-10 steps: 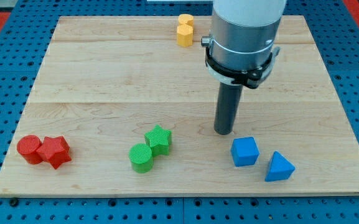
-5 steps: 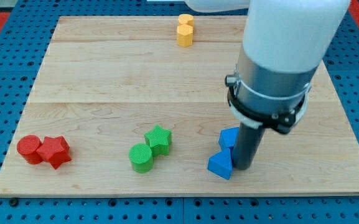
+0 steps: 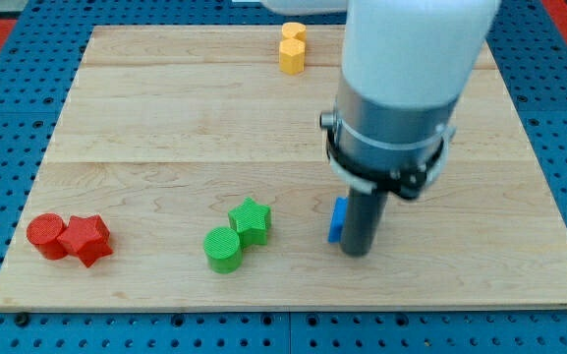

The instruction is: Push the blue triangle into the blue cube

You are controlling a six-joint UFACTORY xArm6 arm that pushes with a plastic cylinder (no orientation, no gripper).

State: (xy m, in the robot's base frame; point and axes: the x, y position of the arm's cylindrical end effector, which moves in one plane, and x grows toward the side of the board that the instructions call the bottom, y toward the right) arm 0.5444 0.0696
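Wooden worktop (image 3: pixel 165 128) carries everything, landmark is the green star (image 3: pixel 252 218), low and a bit left of centre. No claw on this rig, so nothing to call wide, narrow or holding, just the rod. My tip (image 3: pixel 357 251) is down on the worktop to the view's right of the star. A sliver of blue block (image 3: pixel 337 218) shows just at the rod's left edge; cannot tell if it's the triangle or the cube, rest is hidden behind the rod. Green cylinder (image 3: pixel 223 248) touches the star's lower left. Red star (image 3: pixel 88 239) and red cylinder (image 3: pixel 46 235) sit touching, far left of it. Two yellow blocks (image 3: pixel 292 46) are stacked close together, well above it at the view's top.
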